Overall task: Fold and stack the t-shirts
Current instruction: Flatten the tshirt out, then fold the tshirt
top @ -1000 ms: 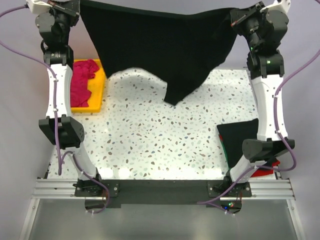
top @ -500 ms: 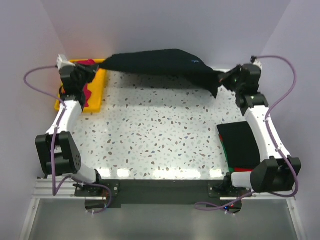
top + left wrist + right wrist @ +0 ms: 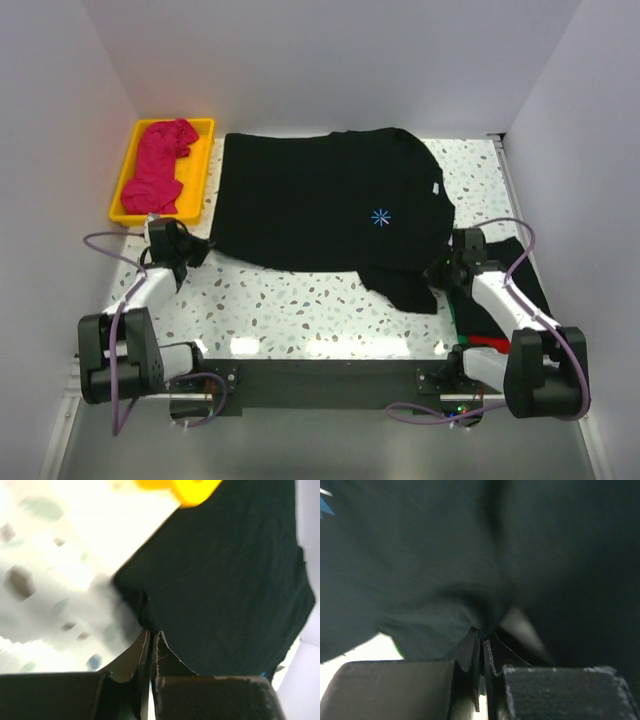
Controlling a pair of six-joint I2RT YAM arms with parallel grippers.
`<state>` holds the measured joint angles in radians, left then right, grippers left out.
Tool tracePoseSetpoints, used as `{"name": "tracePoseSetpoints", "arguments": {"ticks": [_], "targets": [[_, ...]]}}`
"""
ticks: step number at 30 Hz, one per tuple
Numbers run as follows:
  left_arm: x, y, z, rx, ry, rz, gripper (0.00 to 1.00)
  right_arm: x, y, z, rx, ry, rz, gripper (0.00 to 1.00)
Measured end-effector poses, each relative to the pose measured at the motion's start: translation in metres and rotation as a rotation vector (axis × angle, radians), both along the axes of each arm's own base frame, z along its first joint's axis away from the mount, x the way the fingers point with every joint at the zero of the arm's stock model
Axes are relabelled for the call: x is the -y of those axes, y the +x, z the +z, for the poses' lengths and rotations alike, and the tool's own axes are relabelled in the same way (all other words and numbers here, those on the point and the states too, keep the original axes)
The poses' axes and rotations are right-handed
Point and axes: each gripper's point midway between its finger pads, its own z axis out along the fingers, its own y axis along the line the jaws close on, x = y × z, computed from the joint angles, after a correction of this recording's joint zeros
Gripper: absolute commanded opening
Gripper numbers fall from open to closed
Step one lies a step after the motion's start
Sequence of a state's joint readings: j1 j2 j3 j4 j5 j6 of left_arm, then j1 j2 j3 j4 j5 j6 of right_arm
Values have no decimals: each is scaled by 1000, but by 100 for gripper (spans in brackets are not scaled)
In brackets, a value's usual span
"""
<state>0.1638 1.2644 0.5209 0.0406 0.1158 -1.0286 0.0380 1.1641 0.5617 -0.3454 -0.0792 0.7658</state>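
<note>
Black t-shirt (image 3: 330, 205) dropped flat—blue star logo (image 3: 380, 216) up—left end effector (image 3: 204, 249), right end effector (image 3: 434, 274) pinching it.

Large black t-shirt (image 3: 310, 205), flat, outstretched

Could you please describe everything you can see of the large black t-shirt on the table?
The black t-shirt is plain soft cloth with a small blue star print and a tiny white tag. It lies spread nearly flat across the far half of the speckled table, its left edge beside the yellow tray. Its near right corner is rumpled. The left gripper and right gripper pinch its near corners, jaws shut on the cloth.
</note>
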Motion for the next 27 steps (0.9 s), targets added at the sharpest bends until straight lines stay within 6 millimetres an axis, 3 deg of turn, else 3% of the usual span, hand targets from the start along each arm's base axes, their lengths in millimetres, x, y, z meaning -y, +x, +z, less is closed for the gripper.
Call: {"name": "tracePoseSetpoints", "arguments": {"ticks": [2, 5, 15, 20, 27], "targets": [[0, -20, -9, -23, 9, 11, 0, -2, -23, -18, -55, 8, 17, 0], [-1, -37, -10, -23, 32, 21, 0, -2, -40, -24, -68, 6, 34, 0], [-4, -51, 0, 4, 81, 17, 0, 1, -45, 11, 56, -19, 57, 0], [-4, -33, -1, -42, 67, 2, 0, 0, -32, 19, 21, -21, 60, 0], [-6, 24, 10, -57, 55, -23, 0, -3, 19, 29, -10, -15, 63, 0]]}}
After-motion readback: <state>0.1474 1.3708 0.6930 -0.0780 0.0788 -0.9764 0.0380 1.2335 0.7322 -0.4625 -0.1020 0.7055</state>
